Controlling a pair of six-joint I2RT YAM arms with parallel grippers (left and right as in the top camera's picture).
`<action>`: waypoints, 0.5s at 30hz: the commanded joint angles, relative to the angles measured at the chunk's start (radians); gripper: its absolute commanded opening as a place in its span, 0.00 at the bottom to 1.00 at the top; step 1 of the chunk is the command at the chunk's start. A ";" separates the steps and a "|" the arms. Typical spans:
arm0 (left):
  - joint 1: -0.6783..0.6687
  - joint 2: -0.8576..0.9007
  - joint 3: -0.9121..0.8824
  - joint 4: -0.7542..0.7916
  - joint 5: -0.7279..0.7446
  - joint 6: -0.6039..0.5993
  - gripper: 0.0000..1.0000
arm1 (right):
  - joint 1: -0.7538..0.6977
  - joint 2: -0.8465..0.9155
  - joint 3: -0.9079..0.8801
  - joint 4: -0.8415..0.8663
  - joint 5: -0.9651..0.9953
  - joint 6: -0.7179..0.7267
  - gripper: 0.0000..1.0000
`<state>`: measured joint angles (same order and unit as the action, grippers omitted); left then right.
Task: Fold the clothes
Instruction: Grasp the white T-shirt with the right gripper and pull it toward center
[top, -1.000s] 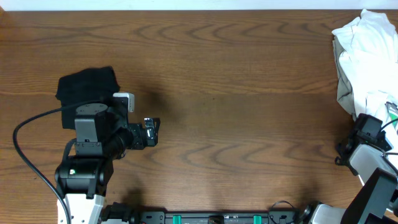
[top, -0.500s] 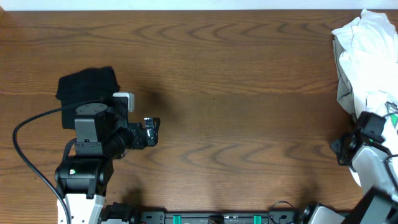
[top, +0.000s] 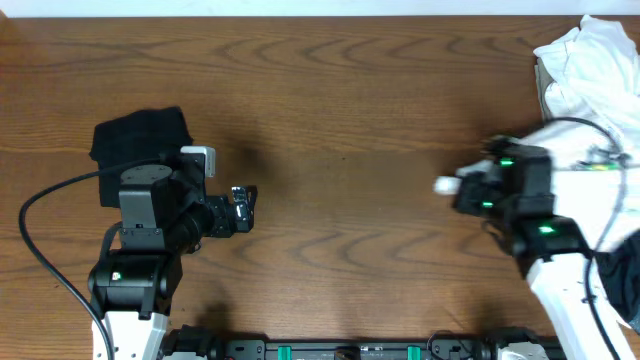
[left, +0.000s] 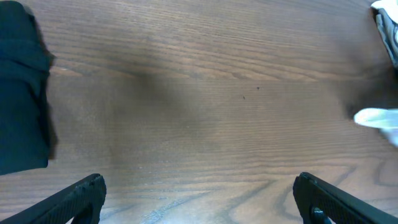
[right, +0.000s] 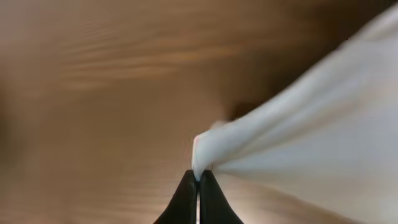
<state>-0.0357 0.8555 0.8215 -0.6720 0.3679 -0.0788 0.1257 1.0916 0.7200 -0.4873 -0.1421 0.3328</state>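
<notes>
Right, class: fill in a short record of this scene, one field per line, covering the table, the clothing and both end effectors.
surface: wooden table
left side: black garment, a compact bundle, not gripped
right edge: white clothes, a crumpled heap
left arm: left end effector open, holding nothing
right arm: right end effector shut on white fabric, pinched at its tip above the table
</notes>
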 joint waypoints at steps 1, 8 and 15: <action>-0.003 0.000 0.021 0.004 0.014 -0.006 0.98 | 0.177 0.021 0.010 0.073 -0.023 0.038 0.01; -0.003 0.000 0.021 0.004 0.014 -0.006 0.98 | 0.443 0.143 0.010 0.377 0.097 0.128 0.01; -0.003 0.000 0.021 0.015 0.014 -0.006 0.98 | 0.528 0.333 0.010 0.718 0.225 0.260 0.01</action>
<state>-0.0357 0.8555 0.8219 -0.6624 0.3679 -0.0788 0.6369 1.3701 0.7200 0.1558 0.0105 0.4957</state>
